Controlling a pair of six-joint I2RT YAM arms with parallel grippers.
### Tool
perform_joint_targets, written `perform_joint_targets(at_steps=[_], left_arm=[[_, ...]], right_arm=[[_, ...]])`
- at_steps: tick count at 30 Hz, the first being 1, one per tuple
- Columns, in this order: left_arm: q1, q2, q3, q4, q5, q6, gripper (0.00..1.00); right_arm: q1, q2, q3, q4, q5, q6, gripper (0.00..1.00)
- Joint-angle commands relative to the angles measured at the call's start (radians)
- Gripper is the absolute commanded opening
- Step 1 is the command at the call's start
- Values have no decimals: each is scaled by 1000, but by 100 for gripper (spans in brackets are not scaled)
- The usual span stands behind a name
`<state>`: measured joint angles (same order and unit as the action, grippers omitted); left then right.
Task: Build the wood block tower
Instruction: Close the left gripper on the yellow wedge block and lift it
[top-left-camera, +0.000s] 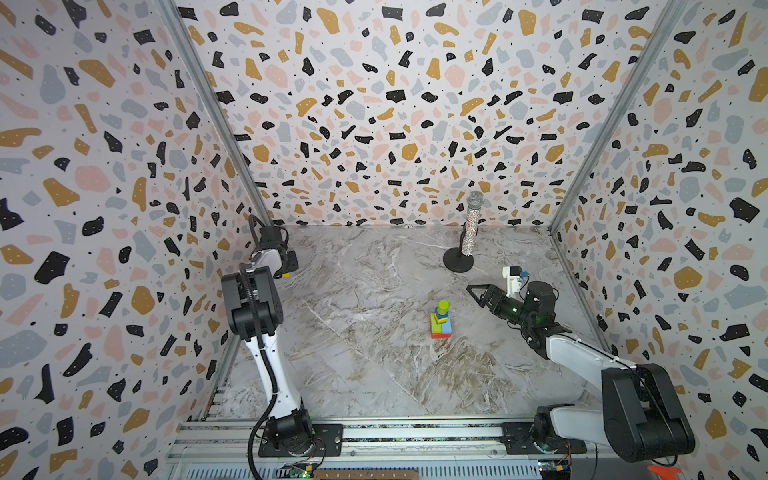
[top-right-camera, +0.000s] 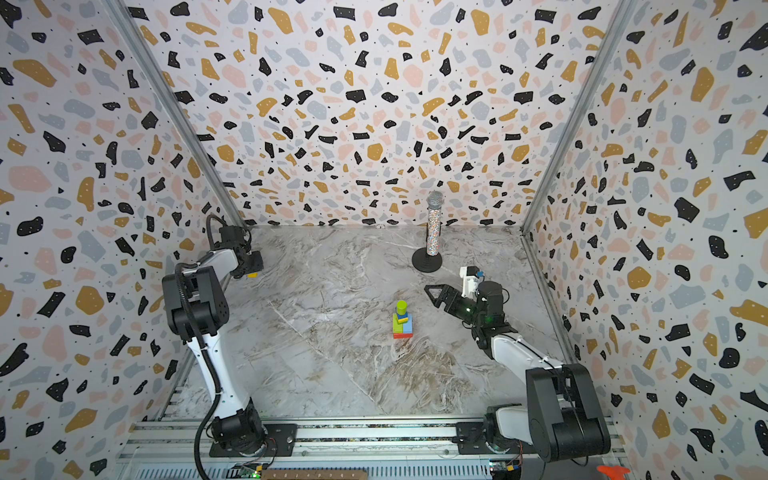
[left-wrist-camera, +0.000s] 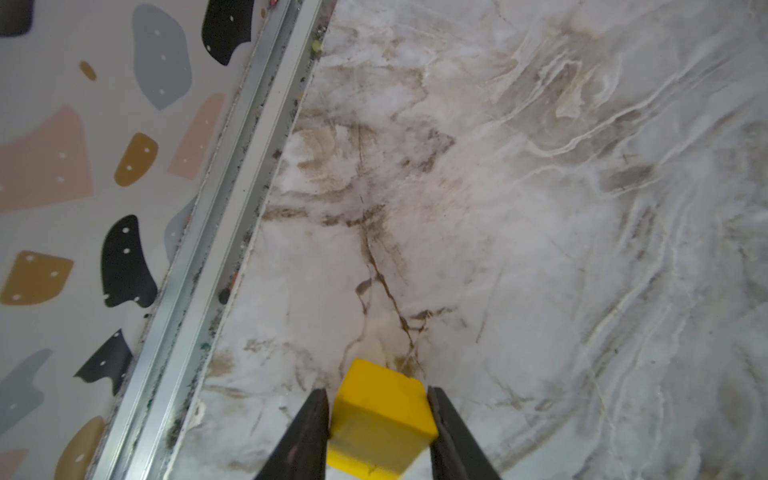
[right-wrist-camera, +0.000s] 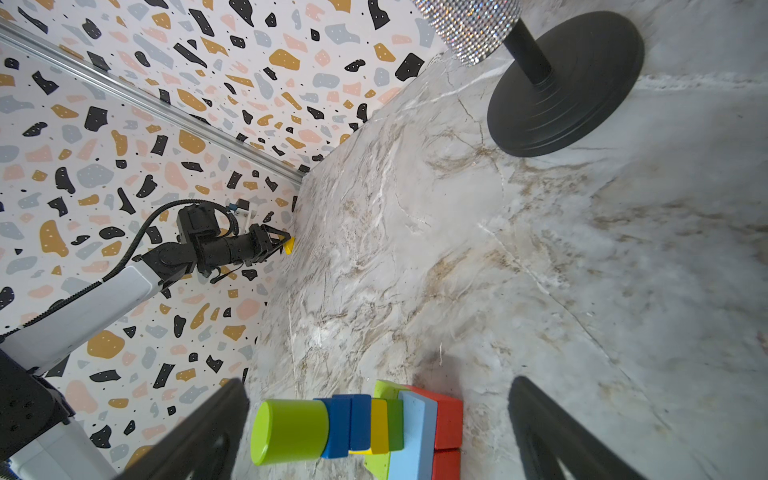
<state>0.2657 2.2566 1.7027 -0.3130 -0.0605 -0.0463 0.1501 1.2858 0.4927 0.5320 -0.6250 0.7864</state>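
The tower (top-left-camera: 441, 322) (top-right-camera: 402, 320) stands mid-table. Red bricks lie lowest, then light blue and lime, green and yellow, dark blue, with a lime cylinder (right-wrist-camera: 291, 430) on top. My right gripper (top-left-camera: 473, 293) (top-right-camera: 430, 293) hangs open to the right of it. In the right wrist view its jaws (right-wrist-camera: 378, 382) stand wide, one on each side of the tower (right-wrist-camera: 411, 428), without touching it. By the left wall my left gripper (top-left-camera: 286, 270) (left-wrist-camera: 376, 390) is shut on a yellow block (left-wrist-camera: 382, 411) (top-left-camera: 286, 274) (right-wrist-camera: 289, 245), low over the marble.
A glittery microphone (top-left-camera: 471, 224) (top-right-camera: 433, 224) on a round black base (right-wrist-camera: 573, 83) stands at the back right, behind my right gripper. A metal rail (left-wrist-camera: 216, 232) runs along the foot of the left wall, close to the yellow block.
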Motion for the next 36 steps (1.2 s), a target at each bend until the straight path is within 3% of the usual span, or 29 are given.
perform_joint_targets(at_steps=[1, 6, 12, 20, 31, 36], left_arm=[[3, 15, 40, 8, 3, -4, 43], [4, 22, 50, 4, 3, -2, 40], [4, 14, 50, 0, -8, 2, 30], [4, -41, 28, -13, -18, 3, 27], [-4, -232, -83, 15, 60, -38, 28], [-78, -317, -122, 31, 59, -54, 28]], right_arm=[[5, 0, 17, -1, -9, -17, 99], [5, 4, 17, -1, -8, -17, 99], [7, 10, 19, 6, -11, -13, 99], [13, 1, 20, 7, -26, -6, 99], [35, -21, 51, -18, -100, 10, 99], [43, -102, 90, -134, -75, -35, 99]])
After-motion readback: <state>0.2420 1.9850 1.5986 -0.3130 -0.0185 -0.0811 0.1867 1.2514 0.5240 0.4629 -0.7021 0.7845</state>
